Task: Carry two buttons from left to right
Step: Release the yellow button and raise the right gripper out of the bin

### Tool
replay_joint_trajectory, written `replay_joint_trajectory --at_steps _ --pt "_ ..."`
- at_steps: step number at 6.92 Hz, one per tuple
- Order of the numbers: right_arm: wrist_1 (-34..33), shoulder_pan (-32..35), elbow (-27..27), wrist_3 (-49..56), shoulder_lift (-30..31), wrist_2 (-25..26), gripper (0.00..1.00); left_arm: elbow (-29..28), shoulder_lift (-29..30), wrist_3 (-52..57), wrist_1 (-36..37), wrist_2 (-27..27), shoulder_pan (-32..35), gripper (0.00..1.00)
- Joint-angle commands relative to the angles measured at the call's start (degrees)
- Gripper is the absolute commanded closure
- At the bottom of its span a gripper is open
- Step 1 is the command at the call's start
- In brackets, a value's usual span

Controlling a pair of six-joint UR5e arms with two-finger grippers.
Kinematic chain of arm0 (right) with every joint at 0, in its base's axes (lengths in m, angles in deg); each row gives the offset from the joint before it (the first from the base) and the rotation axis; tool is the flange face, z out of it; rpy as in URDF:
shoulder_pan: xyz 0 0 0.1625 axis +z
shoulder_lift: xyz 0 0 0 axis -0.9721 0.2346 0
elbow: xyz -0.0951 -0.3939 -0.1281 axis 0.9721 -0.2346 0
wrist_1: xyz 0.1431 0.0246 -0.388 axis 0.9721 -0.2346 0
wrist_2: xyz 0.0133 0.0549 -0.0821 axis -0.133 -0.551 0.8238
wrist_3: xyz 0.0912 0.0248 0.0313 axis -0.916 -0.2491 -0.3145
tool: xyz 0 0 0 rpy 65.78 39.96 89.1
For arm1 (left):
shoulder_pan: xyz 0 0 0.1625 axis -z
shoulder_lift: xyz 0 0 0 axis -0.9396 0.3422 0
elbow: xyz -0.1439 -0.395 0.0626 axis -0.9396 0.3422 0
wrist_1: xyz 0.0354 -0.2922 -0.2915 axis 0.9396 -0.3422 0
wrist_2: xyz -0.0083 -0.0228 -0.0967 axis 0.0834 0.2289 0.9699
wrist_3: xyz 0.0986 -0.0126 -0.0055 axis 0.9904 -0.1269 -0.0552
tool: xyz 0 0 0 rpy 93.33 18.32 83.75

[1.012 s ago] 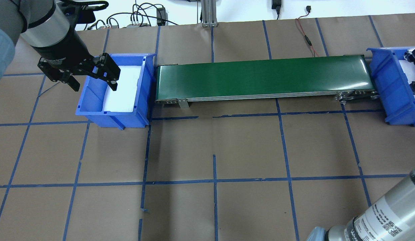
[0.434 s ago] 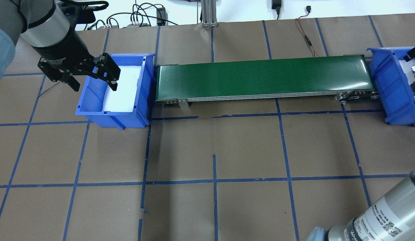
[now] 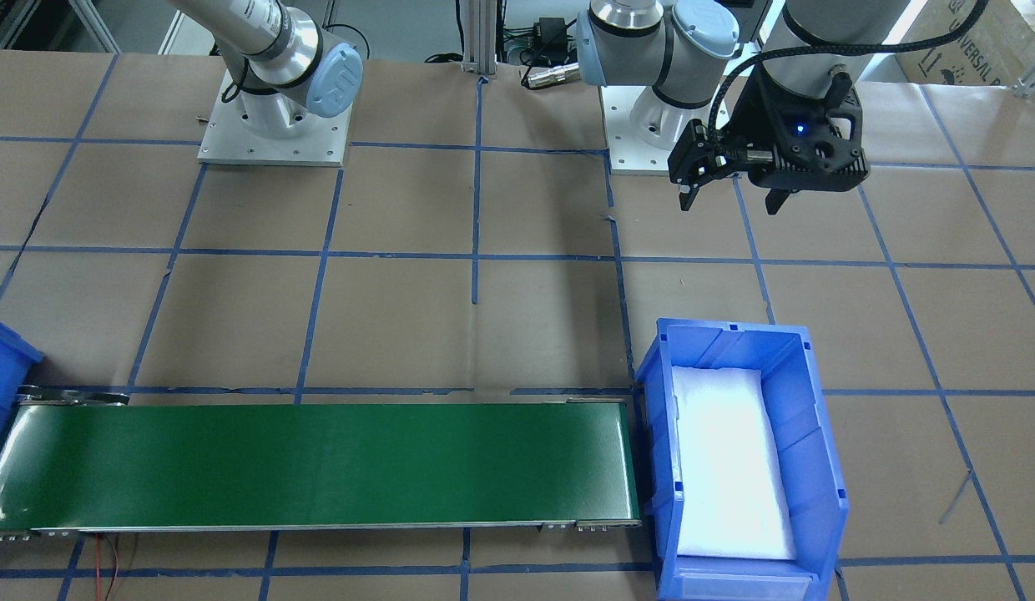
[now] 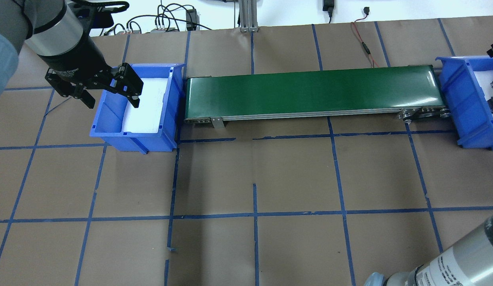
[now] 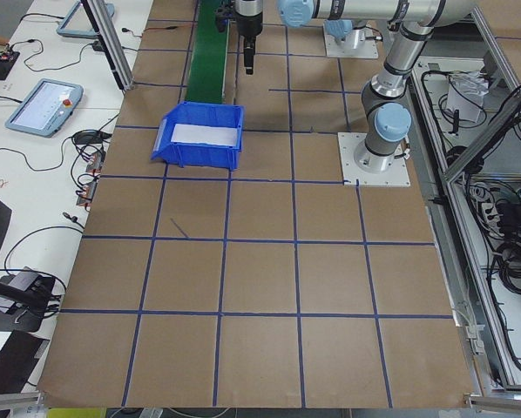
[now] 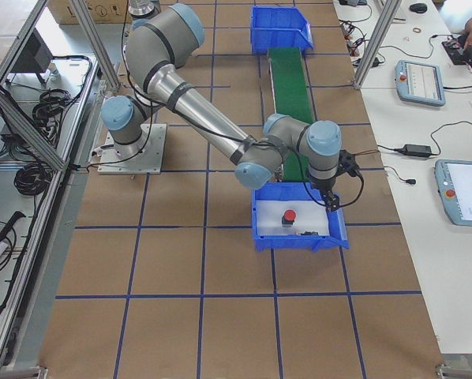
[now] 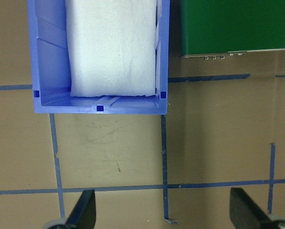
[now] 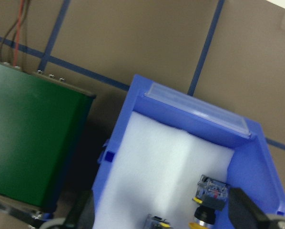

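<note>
The blue bin [image 8: 190, 117] sits just beside the green conveyor [image 8: 33, 143] end. On its white foam [image 8: 157, 162] lies a yellow-capped button [image 8: 209, 198], tipped over; a second item [image 8: 154, 220] is cut off by the lower edge.

Right tool [image 6: 331, 202] moved toward far edge of right bin [image 6: 261, 230]; forearm [image 4: 463, 260] shifted

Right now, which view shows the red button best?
Exterior right: the red button sits in the near blue bin, cap fully visible. Overhead crops that bin at its edge; the right wrist view shows only partial button bodies; other views miss it.
</note>
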Motion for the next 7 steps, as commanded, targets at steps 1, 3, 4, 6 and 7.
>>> replay_joint_trajectory --at_steps 1,3,4,6,7 --pt "9.37 8.00 1.47 -10.72 9.24 2.79 0.00 0.00 0.02 0.00 0.00 0.00 0.00 0.00" --pt "17.62 15.83 2.88 -20.30 14.79 3.69 0.01 0.00 0.02 0.00 0.00 0.00 0.00 0.00" --pt "18.89 20.47 3.76 -26.98 16.03 3.77 0.01 0.00 0.02 0.00 0.00 0.00 0.00 0.00" --pt "19.25 29.28 8.32 -39.81 18.67 4.12 0.00 0.00 0.02 0.00 -0.09 0.00 0.00 0.00" --pt "19.34 30.01 9.99 -43.62 19.37 3.95 0.00 0.00 0.02 0.00 -0.09 0.00 0.00 0.00"
